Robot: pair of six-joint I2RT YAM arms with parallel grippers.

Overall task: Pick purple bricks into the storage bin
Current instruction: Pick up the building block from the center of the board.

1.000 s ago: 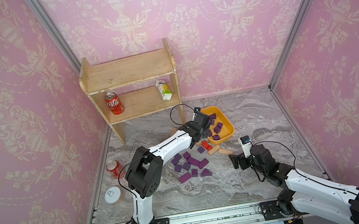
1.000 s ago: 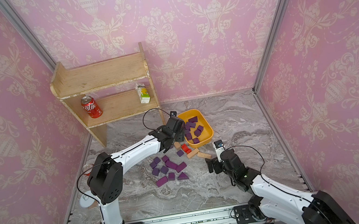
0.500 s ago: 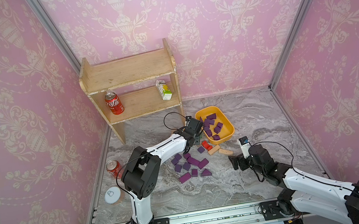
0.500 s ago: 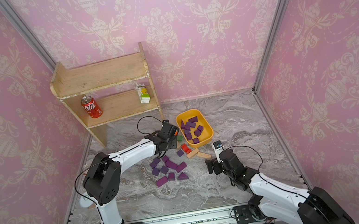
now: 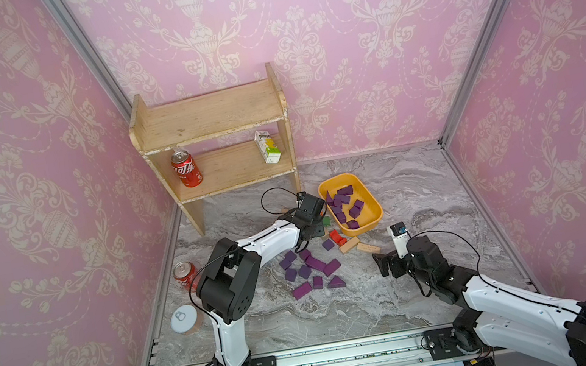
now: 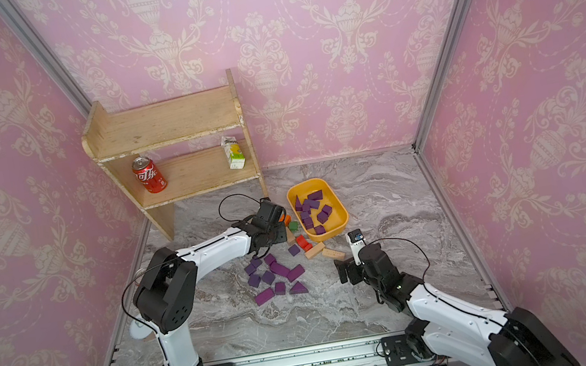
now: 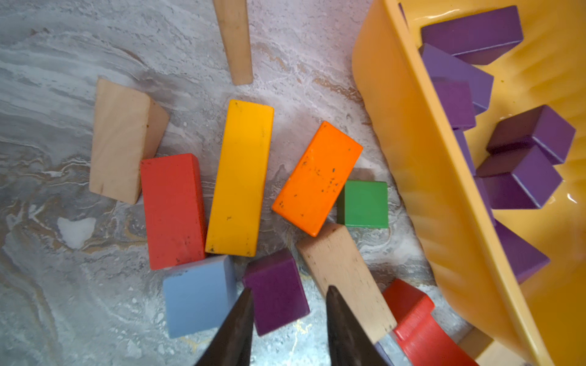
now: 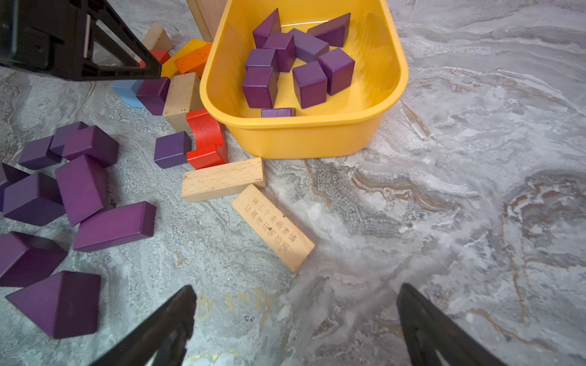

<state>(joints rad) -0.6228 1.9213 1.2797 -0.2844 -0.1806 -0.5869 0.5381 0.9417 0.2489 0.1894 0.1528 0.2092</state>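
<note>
Though its narrowed jaws may not be gripping yet, the left gripper [image 7: 289, 290] is straddling a likely light, rigid purple brick [image 7: 276, 291] across its flat sides, just left of the mid-frame storage bin [image 5: 336, 180] in a top view.

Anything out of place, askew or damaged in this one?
Nothing spilled or broken. One purple brick sits wedged between a light-blue block and a tan block in the mixed-colour pile beside the storage bin, apart from the main purple cluster.

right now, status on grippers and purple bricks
Left gripper straddling a purple brick, grip unclear. Right gripper open, empty. Tan block and light-blue block crowd that brick.
</note>
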